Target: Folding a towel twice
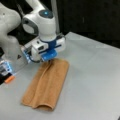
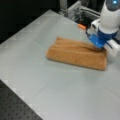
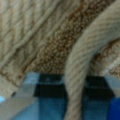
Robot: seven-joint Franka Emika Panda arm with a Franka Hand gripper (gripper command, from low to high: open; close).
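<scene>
— So how far along was the towel?

— One fold looked done. In both front views it lay on the grey worktop as a long, narrow strip, doubled over, with a rounded folded edge along one long side and a raised ridge running its length. The second fold, judging by that shape, was not yet made.

— And the claw?

— Down at one short end of the strip, its blue fingers right at the cloth. The rest of the towel stretched away from the claw, flat on the worktop.

— Was it gripping?

— I judged it clenched on the towel. The wrist view showed a roll of cloth running down between the two fingers, with terry filling everything beyond the claw. That end of the towel looked bunched and slightly lifted beside the fingers in a front view.

— Anything else nearby?

— A small orange thing sat behind the claw, near the arm's base, well apart from the towel. I could not tell what it was.
</scene>
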